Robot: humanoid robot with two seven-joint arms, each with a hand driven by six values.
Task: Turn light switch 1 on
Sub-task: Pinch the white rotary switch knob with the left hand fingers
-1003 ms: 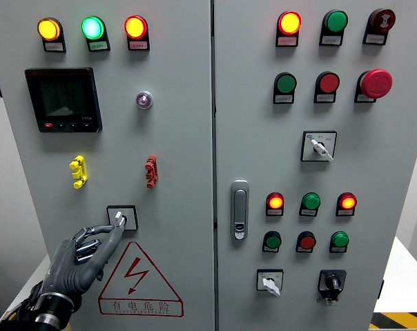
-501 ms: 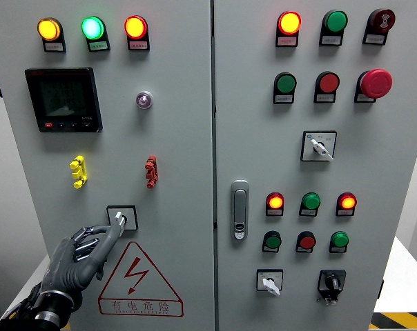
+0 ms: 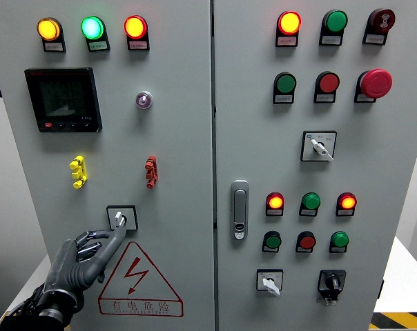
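1. Grey metal left hand (image 3: pixel 77 261) reaches up, fingers mostly curled in, gripping nothing
2. Its fingertip (image 3: pixel 121 233) sits just at 6 o'clock of the small white square-plated switch (image 3: pixel 120 218) above the red warning triangle (image 3: pixel 139 279)

The light switch (image 3: pixel 121 219) is a small rotary selector set in a square black-framed plate on the left door of the grey cabinet, toward its lower half. Its white knob sits at the plate's centre, the pointer leaning up toward about eleven o'clock. The plate is mounted flat on the door, directly at twelve o'clock from the red-bordered warning triangle, and at about seven o'clock from the red clip-shaped part higher on the same door.
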